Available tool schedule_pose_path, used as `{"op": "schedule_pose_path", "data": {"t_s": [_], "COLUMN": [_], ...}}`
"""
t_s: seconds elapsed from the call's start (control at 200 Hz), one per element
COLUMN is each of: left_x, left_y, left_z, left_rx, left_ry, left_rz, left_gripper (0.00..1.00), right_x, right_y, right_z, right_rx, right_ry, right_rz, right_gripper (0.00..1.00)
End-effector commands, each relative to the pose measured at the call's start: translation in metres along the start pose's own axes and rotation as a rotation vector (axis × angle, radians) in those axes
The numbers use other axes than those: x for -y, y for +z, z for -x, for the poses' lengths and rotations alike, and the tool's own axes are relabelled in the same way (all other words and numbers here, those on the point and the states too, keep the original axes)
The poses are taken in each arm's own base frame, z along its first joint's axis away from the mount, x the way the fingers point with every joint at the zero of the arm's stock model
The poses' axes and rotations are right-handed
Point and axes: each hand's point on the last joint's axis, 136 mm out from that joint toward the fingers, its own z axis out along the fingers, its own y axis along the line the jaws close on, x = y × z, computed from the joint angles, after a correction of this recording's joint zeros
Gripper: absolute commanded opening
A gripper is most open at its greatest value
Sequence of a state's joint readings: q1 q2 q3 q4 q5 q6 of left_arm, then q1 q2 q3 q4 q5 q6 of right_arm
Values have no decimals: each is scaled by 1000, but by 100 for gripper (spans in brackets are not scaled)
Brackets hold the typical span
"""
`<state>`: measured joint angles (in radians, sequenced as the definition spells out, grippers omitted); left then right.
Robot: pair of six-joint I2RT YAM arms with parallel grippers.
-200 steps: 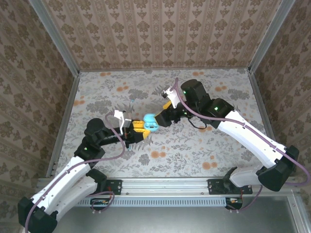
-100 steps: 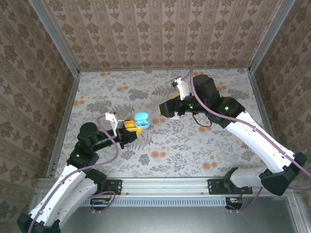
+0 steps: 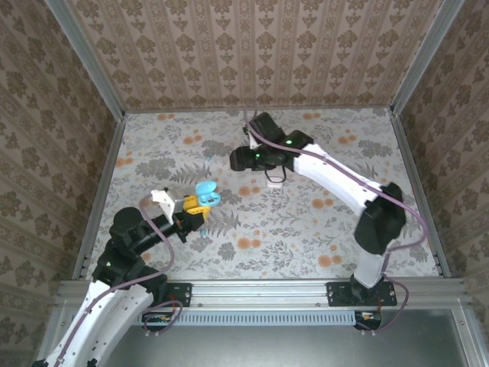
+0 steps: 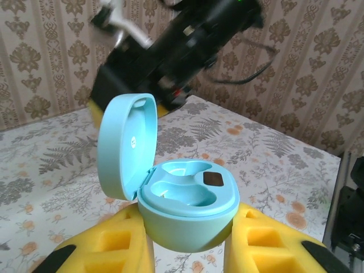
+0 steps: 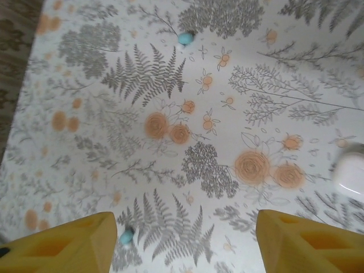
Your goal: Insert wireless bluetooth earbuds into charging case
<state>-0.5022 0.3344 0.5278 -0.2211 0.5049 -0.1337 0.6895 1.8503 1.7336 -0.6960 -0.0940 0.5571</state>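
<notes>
The teal charging case [image 4: 187, 207] stands open, lid [image 4: 126, 145] tipped up to the left and both wells bare. My left gripper [image 4: 187, 242] is shut on its base between yellow pads; from above, the case [image 3: 205, 192] sits at the left gripper [image 3: 195, 205], left of centre. My right gripper [image 5: 185, 250] hangs open over the flowered table with nothing between its fingers [image 5: 62, 244]. One teal earbud [image 5: 126, 235] lies on the table beside the left fingertip. A second teal earbud [image 5: 185, 38] lies farther off. From above, the right gripper [image 3: 237, 159] is beyond the case, apart from it.
A white rounded object [image 5: 350, 170] lies at the right edge of the right wrist view. The right arm's black wrist [image 4: 170, 51] looms behind the case in the left wrist view. Papered walls [image 3: 252, 53] enclose the flowered table [image 3: 306, 222].
My right gripper has drawn away from the case toward the far middle of the table. The left gripper has pulled back to the near left with the open case.
</notes>
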Motion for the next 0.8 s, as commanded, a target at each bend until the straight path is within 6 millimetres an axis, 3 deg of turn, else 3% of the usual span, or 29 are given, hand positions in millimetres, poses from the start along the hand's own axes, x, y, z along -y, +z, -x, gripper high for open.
{"op": "schedule_pose_path", "data": {"t_s": [0.0,0.135,0.285,0.555,0.795], "left_x": [-1,2,3,6,8], "left_y": [-11,-16,-20,-26,-26], "left_z": [14,18,20,25,24], "left_rx": [19,23,27,28,46], "left_ry": [55,65,71,90,76], "left_rz": [44,47,50,58,47], "left_gripper": [25,26,26,26,26], "right_x": [-6,-12,-16,-18,-18], "right_y": [34,85,128,181,211], "right_z": [4,11,24,51,70], "right_rx": [-16,-32,-2,145,271], "right_ry": [70,70,67,152,193], "right_rz": [-53,-105,-171,-191,-150], "right_gripper": [64,61,58,54,52]}}
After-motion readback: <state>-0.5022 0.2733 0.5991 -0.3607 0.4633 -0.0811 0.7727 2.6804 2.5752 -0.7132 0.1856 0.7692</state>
